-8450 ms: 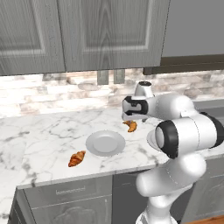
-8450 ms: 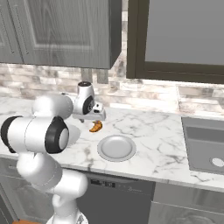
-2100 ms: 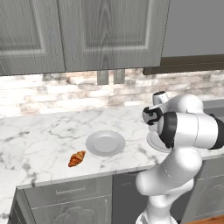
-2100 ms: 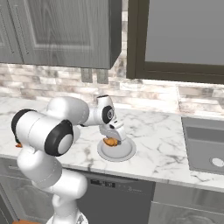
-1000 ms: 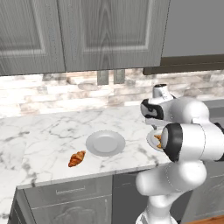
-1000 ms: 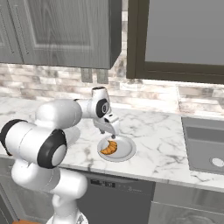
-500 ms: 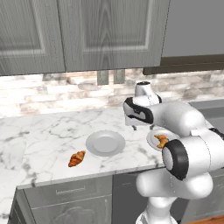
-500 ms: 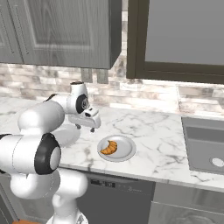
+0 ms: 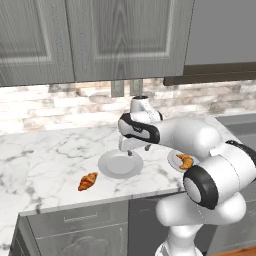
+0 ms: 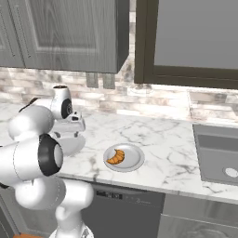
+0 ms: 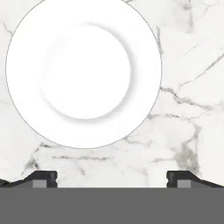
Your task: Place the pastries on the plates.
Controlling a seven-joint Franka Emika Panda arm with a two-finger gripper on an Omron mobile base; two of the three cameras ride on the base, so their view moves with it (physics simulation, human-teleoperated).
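One pastry (image 9: pixel 185 160) lies on the right plate (image 9: pixel 174 161), also seen as the croissant (image 10: pixel 115 156) on its plate (image 10: pixel 135 161). The other pastry (image 9: pixel 88 181) rests on the marble counter, front left of the bare left plate (image 9: pixel 120 165). My gripper (image 9: pixel 134 148) hovers open and empty just above that plate's far edge. Looking down from the hand, the bare plate (image 11: pixel 83 72) lies ahead of the gripper (image 11: pixel 111 178), whose fingertips (image 11: pixel 44 176) stand wide apart over bare marble. The arm partly covers this plate (image 10: pixel 70 144) in the right base view.
Grey wall cupboards (image 9: pixel 95 35) hang above the counter, in front of a stone backsplash (image 9: pixel 60 102). A sink (image 10: pixel 218 155) is set into the counter far right. The counter's front edge (image 9: pixel 100 202) runs close in front of the loose pastry.
The gripper has swung left from over the right plate to above the bare left plate. The croissant it left stays on the right plate; the jaws remain open.
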